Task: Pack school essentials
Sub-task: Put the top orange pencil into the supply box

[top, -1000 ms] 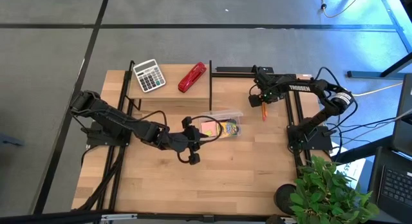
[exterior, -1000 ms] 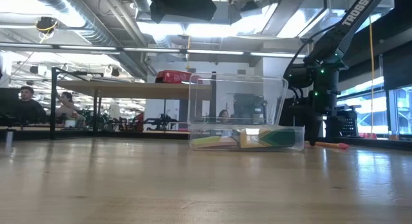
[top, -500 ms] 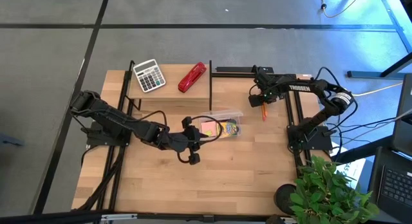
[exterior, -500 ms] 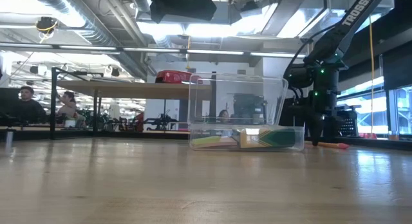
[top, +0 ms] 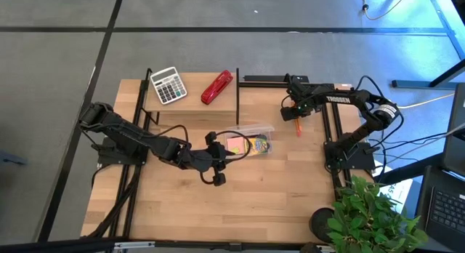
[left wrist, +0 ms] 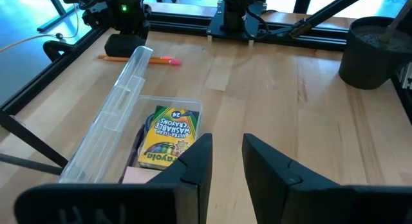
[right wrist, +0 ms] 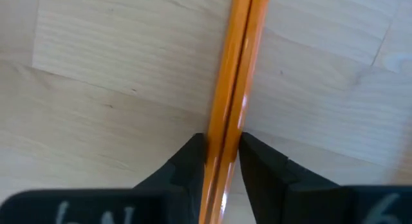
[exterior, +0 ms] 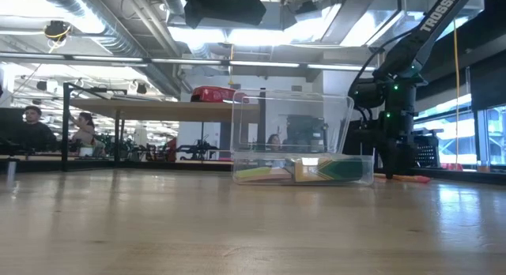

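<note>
Two grippers: right gripper [right wrist: 222,161], upper right of the high view, pinching two orange pencils [right wrist: 233,82]; left gripper [left wrist: 226,161], centre, fingers narrowly parted, holding nothing.

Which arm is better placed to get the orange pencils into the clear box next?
The right. Its tool is already down on the two orange pencils, fingers pressed to both sides. The left tool is beside the clear box, far from the pencils.
</note>
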Controlling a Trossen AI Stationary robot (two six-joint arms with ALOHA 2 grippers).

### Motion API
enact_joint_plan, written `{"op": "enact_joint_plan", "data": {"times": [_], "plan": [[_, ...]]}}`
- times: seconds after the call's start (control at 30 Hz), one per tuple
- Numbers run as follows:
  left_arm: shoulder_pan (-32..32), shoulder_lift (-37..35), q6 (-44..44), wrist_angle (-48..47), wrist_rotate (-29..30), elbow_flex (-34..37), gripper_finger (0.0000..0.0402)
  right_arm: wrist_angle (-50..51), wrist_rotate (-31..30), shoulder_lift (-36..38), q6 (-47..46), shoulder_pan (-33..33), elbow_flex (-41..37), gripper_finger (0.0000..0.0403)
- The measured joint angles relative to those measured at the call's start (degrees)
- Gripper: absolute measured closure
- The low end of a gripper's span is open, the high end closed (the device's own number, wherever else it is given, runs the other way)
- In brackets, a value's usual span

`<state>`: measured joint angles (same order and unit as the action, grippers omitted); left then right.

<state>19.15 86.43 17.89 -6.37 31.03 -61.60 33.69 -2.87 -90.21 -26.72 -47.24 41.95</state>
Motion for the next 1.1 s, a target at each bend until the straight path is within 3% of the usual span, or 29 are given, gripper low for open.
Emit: {"op": "enact_joint_plan", "data": {"times": [0.3,0.57,1.1], "plan": [[0.01,0.00,-0.02,0.00,0.00,0.00,0.0324,0.13,0.20,0.00,-0.11,0.00,0.00,0.0332],[0.01,0.00,-0.02,-0.02,-0.01,0.00,0.0324,0.88,1.00,0.21,0.21,0.00,1.13,0.0330],[0.01,0.00,-0.48,-0.04,-0.02,0.00,0.0324,6.59,1.17,6.97,0.33,1.52,1.94,0.0339]]}}
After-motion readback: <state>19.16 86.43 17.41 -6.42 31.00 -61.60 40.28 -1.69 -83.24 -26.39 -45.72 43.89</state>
